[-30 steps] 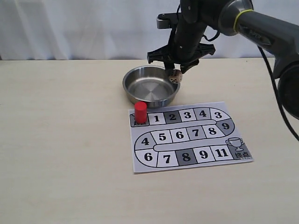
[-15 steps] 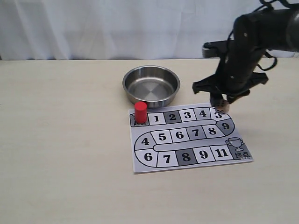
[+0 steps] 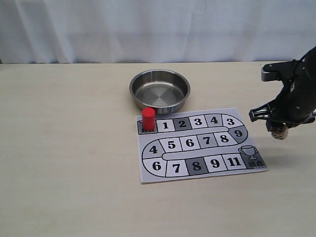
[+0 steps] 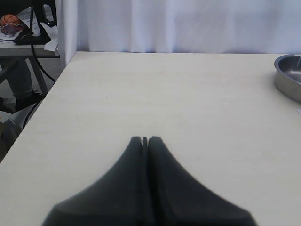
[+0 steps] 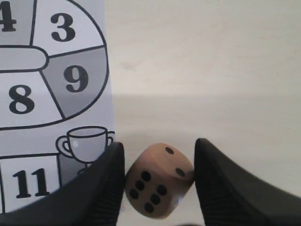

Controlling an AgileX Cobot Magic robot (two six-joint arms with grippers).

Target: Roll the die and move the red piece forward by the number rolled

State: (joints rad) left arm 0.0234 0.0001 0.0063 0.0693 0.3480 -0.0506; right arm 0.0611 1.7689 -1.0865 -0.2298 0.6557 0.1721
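bowl (image 3: pixel 160 106) set behind the board (image 3: pixel 190 156), red piece (image 3: pixel 148 118) on its far left corner, die (image 3: pixel 279 133) held beyond its right edge

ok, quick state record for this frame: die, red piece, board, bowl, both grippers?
die: pinched in right gripper, above the table, right of the board; six-pip face shows
red piece: upright on the start square, beside square 1
bowl: steel, behind the board
right gripper: shut on die
left gripper: shut, holding nothing
piece move: not yet done
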